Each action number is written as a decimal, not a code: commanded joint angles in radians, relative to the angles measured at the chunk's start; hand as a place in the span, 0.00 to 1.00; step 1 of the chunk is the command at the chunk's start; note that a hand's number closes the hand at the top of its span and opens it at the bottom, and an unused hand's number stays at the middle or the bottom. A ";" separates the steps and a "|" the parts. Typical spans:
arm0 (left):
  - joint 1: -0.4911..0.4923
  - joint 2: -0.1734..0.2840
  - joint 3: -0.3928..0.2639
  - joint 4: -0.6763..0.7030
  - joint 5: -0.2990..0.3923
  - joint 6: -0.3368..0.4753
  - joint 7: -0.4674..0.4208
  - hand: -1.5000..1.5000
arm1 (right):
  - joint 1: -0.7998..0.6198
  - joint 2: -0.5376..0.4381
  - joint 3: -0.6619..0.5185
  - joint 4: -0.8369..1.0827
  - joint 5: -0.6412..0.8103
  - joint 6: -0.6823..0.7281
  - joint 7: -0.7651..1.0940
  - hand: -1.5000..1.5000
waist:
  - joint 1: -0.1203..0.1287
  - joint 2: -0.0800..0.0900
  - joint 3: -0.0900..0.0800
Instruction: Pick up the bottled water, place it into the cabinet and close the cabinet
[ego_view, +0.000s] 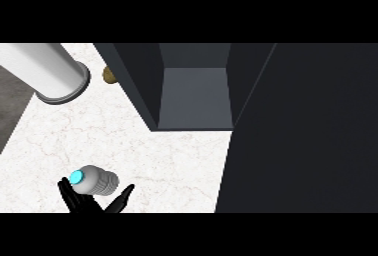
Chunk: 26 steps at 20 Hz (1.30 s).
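- The left robot hand (80, 200) shows at the lower left of the frame, fingers and thumb spread, cupping around the water bottle (94, 180).
- The bottle stands on the white tabletop (148, 150), blue cap up.
- The open cabinet (193, 95) stands at upper centre.
- A white cylinder (48, 70) sits at upper left.

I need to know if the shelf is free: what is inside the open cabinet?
The cabinet shows only a bare grey floor and dark walls; nothing stands in the visible part. Its open door covers everything to the right. The bottled water is still outside, by the left hand.
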 joint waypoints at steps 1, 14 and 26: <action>-0.022 -0.003 0.029 -0.005 0.000 -0.056 -0.074 0.00 | 0.047 -0.046 0.002 -0.139 0.050 0.010 0.026 0.00 | -0.001 0.001 -0.003; -0.088 -0.003 0.056 0.080 0.021 -0.222 -0.105 1.00 | 0.017 -0.043 0.005 -0.111 0.045 -0.018 0.039 0.00 | -0.002 0.001 -0.003; -0.144 0.094 -0.231 -0.005 -0.212 -0.230 0.206 1.00 | -0.002 -0.069 -0.023 -0.070 0.010 -0.021 0.021 0.00 | -0.001 0.001 -0.001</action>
